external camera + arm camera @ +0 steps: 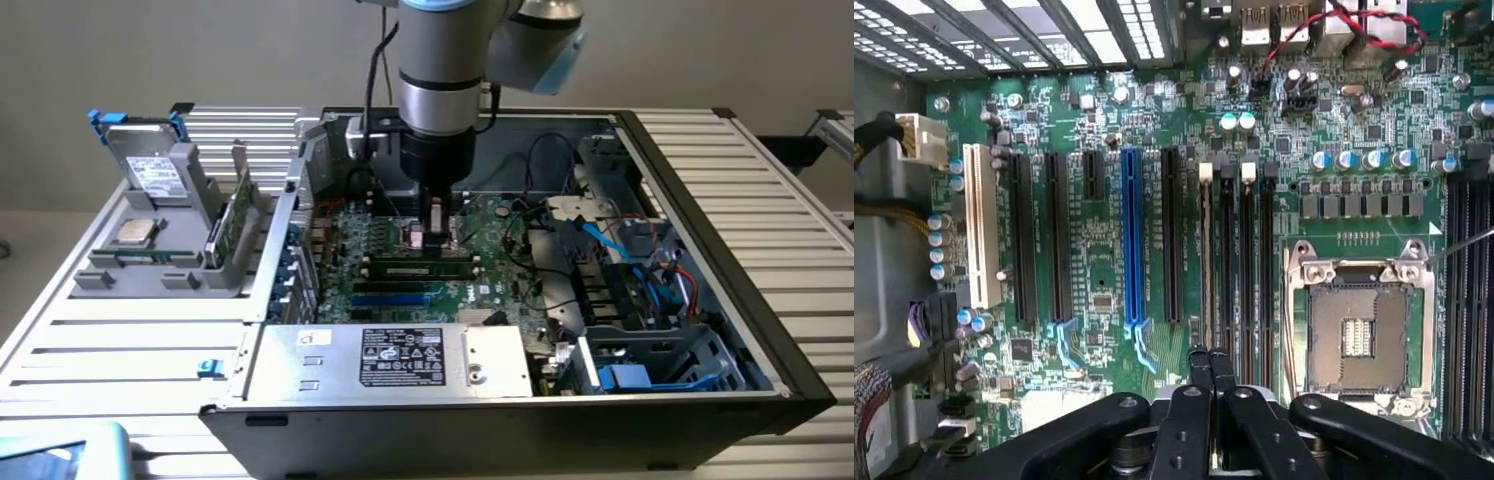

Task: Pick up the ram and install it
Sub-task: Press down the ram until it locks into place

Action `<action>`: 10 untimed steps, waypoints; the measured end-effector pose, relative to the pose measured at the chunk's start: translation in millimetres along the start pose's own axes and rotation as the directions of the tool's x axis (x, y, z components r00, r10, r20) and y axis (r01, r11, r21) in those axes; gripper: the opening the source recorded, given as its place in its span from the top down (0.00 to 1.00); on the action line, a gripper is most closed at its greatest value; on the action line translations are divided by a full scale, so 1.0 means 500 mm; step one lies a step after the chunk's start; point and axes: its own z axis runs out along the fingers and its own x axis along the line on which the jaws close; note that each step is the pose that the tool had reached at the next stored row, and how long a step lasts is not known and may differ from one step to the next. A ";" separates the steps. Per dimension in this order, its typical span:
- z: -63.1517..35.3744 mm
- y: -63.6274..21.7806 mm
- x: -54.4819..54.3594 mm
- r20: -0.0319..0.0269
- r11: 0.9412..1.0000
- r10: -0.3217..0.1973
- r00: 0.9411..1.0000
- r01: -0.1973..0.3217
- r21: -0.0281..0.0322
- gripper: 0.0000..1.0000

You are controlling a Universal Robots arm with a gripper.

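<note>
- Gripper [437, 232]: closed, fingers pressed together, empty, low over the motherboard [400, 285] inside the open computer case [694, 250].
- Ram [424, 266]: seated lengthwise in a memory slot, directly below the gripper.
- Holder rack [160, 270]: on the surface at the exterior view's left, carrying a drive [154, 170] and processor chip [134, 232].

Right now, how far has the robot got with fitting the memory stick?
Done: the long, narrow ram stick already stands in a black memory slot on the green motherboard. In hand: the shut jaws hover above its top edge. Left: whether it is fully clicked in, I cannot tell.
</note>
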 end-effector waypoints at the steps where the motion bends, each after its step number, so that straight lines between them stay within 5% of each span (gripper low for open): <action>1: 0.002 0.006 0.000 0.000 1.000 0.001 1.000 -0.001 0.006 0.89; 6: 0.012 0.033 0.000 0.001 1.000 0.002 1.000 -0.002 0.027 0.89; 10: 0.021 0.039 -0.001 0.001 0.999 0.003 1.000 -0.003 0.033 0.89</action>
